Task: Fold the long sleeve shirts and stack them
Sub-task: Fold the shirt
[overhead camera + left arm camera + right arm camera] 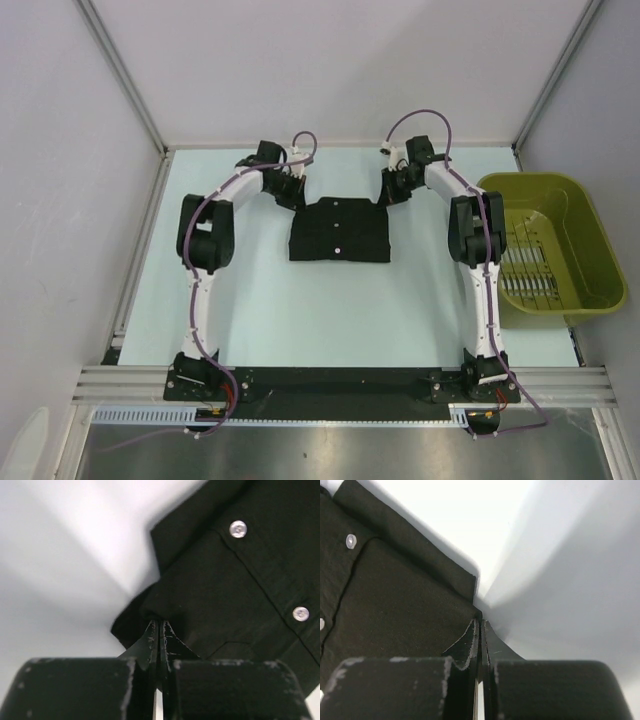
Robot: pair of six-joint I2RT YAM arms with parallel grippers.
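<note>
Black on pale green, with olive alongside.
We see a plain black shirt [340,232] with small silvery buttons [238,529], a pale mint table [300,320], an olive-green basket [585,235], and white-and-black arms [199,300] with purple cables [425,115].
</note>
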